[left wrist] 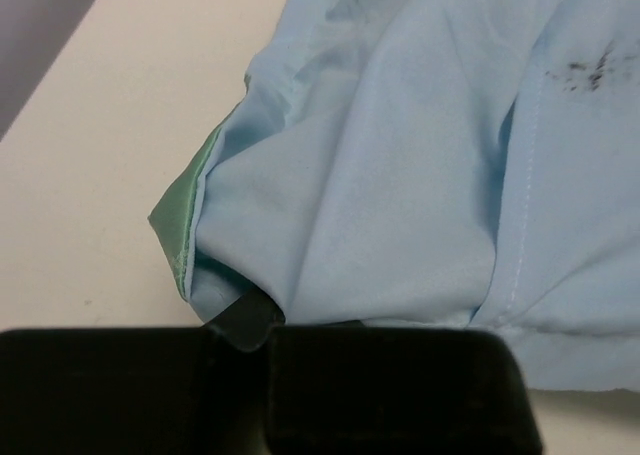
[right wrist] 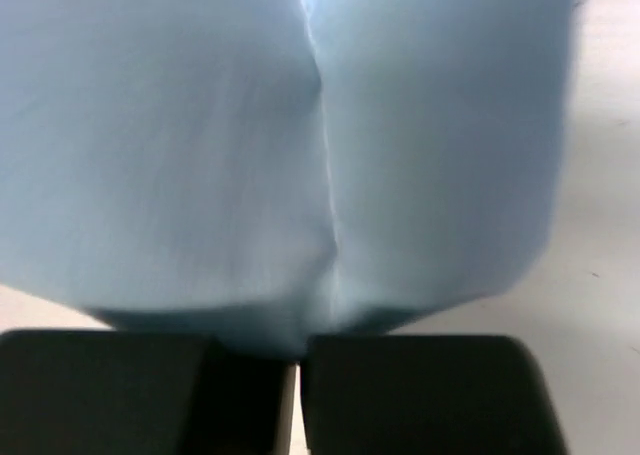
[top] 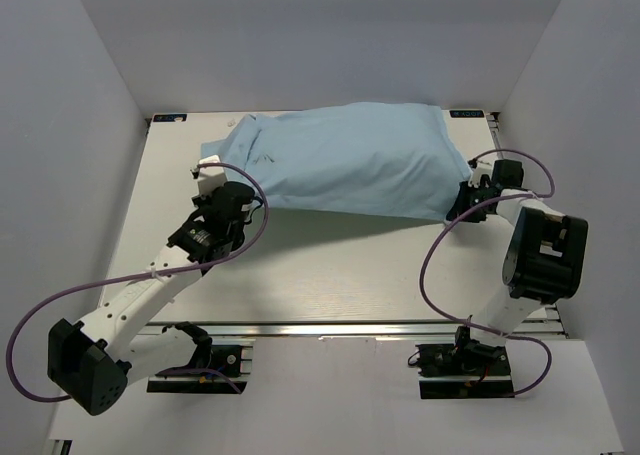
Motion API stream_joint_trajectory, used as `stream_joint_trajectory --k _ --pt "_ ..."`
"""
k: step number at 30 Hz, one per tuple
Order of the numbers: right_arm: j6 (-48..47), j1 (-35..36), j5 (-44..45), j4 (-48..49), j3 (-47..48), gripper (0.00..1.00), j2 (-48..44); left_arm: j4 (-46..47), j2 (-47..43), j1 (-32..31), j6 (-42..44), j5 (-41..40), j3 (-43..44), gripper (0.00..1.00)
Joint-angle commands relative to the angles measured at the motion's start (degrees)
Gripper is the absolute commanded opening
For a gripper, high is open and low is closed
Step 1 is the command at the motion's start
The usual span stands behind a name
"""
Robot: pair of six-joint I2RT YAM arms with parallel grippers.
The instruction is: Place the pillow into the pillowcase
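Left gripper fingers closed tight, pinching a fold at the pillowcase left end; one black fingertip pokes out under the cloth. Right beside that pinch the hem turns over and shows a strip of the green face; everything else facing up is plain light blue. Small dark smudges on the fabric further along. Right gripper also closed, the two pads together with a gathered bunch of blue cloth caught between them, at the near right corner of the case; a stitched seam runs from that pinch straight away from the camera. Pillowcase held up by its near edge, stretched lengthwise across the far half of the table, from the left gripper to the right gripper, plump and rounded over most of its length, flatter and wrinkled at the left end. Pillow itself not visible, hidden by the blue cloth if inside. Left arm reaches in diagonally from the near left, right arm folded up at the right edge.
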Motion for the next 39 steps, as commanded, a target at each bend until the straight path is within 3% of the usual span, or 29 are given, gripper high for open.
stream_joint_trajectory --k 1,6,10,16,23,29,34,35,36,37,38,39 --pt "2.93 0.10 -0.65 6.13 1.10 0.00 -9.20 4.43 -2.50 0.30 3.63 -6.15 5.10 0.00" --pt "8.20 0.19 6.56 8.08 9.96 0.00 -25.53 12.86 -3.20 0.30 14.86 -10.64 12.30 0.00" --pt "8.48 0.10 17.87 9.58 19.71 0.00 -33.38 29.62 -5.57 0.30 30.33 -15.56 18.97 0.00" --pt "2.61 0.10 31.94 5.01 40.96 0.00 -35.86 31.95 -11.09 0.30 38.27 -7.07 34.09 0.00" --pt "-0.75 0.19 40.40 1.41 52.95 0.00 -36.30 30.55 -19.02 0.30 39.33 3.32 40.35 0.00" --pt "4.50 0.19 37.26 -2.90 47.62 0.00 -33.06 31.51 -16.05 0.30 38.62 -0.34 35.10 0.00" --pt "11.02 0.10 24.70 0.16 31.98 0.00 -28.22 36.35 -0.19 0.99 39.15 -16.40 25.34 0.00" --pt "12.60 0.10 23.29 1.13 29.52 0.00 -25.43 35.31 3.00 2.48 34.80 -16.36 24.54 0.00" --pt "14.00 0.10 19.10 2.10 25.14 0.00 -23.66 24.51 6.17 8.06 28.67 -14.18 24.80 0.00" --pt "14.80 0.10 18.10 2.71 23.79 0.00 -21.46 19.18 12.99 12.38 22.08 -3.54 27.32 0.00" --pt "15.68 0.19 17.48 2.37 23.17 0.00 -16.40 16.34 16.62 16.17 14.62 1.78 28.04 0.02" --pt "15.51 0.19 15.64 2.46 23.51 0.00 -13.65 13.00 20.66 21.69 13.15 6.54 29.27 0.17"
